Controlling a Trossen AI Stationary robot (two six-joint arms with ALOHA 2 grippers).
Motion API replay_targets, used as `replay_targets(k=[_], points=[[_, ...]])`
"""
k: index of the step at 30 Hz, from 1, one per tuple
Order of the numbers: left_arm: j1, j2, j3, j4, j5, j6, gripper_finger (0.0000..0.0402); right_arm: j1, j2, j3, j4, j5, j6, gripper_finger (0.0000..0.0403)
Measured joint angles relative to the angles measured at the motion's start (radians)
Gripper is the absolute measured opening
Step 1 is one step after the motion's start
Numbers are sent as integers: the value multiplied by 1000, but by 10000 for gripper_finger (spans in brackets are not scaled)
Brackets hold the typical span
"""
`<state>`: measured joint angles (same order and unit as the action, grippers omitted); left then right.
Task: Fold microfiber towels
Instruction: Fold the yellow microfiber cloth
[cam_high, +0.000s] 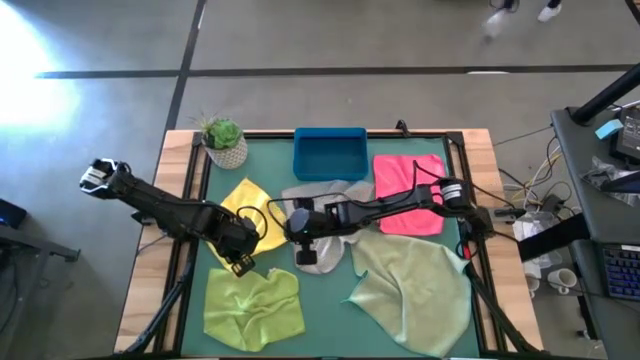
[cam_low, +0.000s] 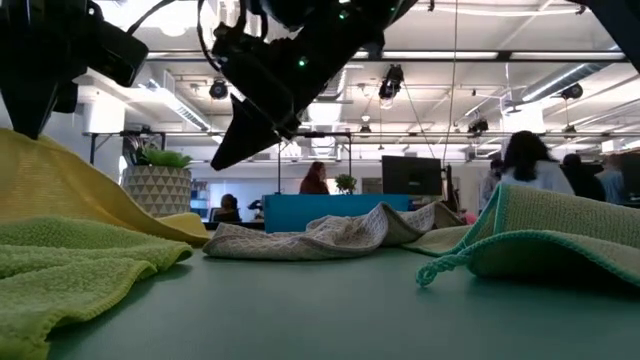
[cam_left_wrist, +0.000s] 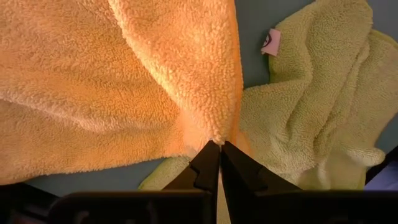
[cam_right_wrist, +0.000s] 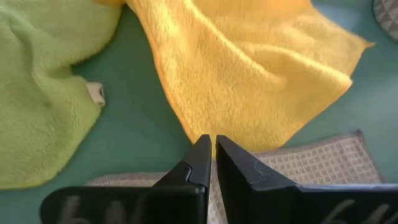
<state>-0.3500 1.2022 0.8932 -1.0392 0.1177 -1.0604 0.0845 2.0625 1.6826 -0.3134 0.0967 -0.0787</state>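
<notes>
My left gripper (cam_left_wrist: 219, 145) is shut on the yellow towel (cam_high: 244, 203) at the table's left middle. It also shows in the high view (cam_high: 240, 262). The towel slopes up from the table toward it in the low view (cam_low: 70, 185). My right gripper (cam_right_wrist: 210, 140) is shut and empty. It hangs above the table (cam_low: 222, 160) over the place where the yellow towel meets the light grey towel (cam_high: 330, 192). The lime green towel (cam_high: 254, 305) lies crumpled at the near left. The pink towel (cam_high: 408, 190) lies flat at the far right. The sage green towel (cam_high: 415, 292) lies at the near right. My left gripper pinches a bunched bit of the yellow towel's edge (cam_left_wrist: 214, 134) between its two shut fingers. The cloth gathers in folds toward the fingertips. That part is lifted and the rest slopes down onto the table; one layer or several, I cannot tell.
A blue tray (cam_high: 330, 153) and a potted plant (cam_high: 222, 142) stand at the table's far edge. Bare green mat (cam_high: 325, 310) shows between the lime and sage towels. People move in the room behind (cam_low: 525, 165).
</notes>
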Motion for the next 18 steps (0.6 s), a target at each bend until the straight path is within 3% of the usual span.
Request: replay_targets(k=[6,12,18], points=[[0,0,0,0,-1,2,0,0,43,71,-74,-2,0,31],[0,-1,0,-1,-2,3,0,0,50,95,-86,-2,4,77],[0,-12,0,-2,-3,4,0,-6,50,71,-24,-45,-100,116]])
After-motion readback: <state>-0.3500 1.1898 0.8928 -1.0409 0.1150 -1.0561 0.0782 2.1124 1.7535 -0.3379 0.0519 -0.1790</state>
